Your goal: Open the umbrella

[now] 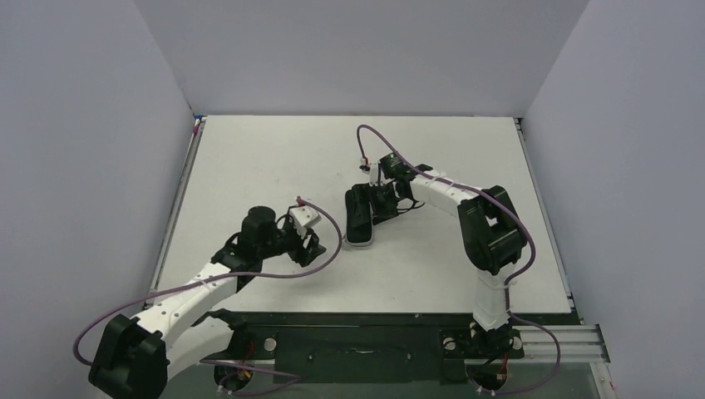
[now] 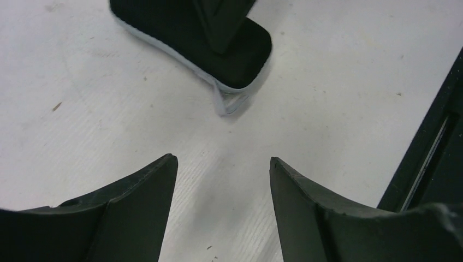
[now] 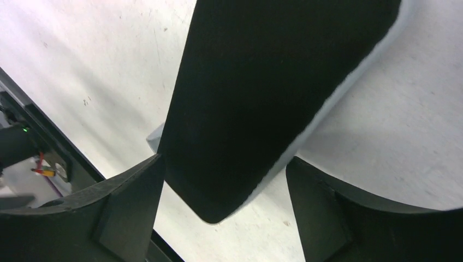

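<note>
Umbrella (image 1: 360,218) is folded shut, lying flat mid-table (image 1: 266,158) between the two arms. It reads as a black slab with a pale edge. I can't pick out the shaft or handle in any view.

Right gripper (image 1: 381,198) is over the far half of it, arm bent in from the right. In the wrist view the jaws are spread, one finger (image 3: 128,213) on each side of the black body. That finger looks to be right at the fabric edge. The other has bare table showing between it and the pale rim, so it's straddling, not clamped. That fits a pre-grasp: this arm pins the body so the other has something to pull against.

Left gripper (image 1: 309,241) sits well above the table, just left of the near end and aimed at it. Jaws are wide apart with only bare table between them. Its camera shows the rounded near end with a small pale tab (image 2: 225,101) sticking out toward it. It's possibly the strap, but the view is too poor to be sure. That's the likely target for this side.

Opening hasn't begun: canopy fully collapsed. My call for next: close right on the body, then bring left in to the near end. Risk is the slab sliding on the smooth table if the right grip is weak.
</note>
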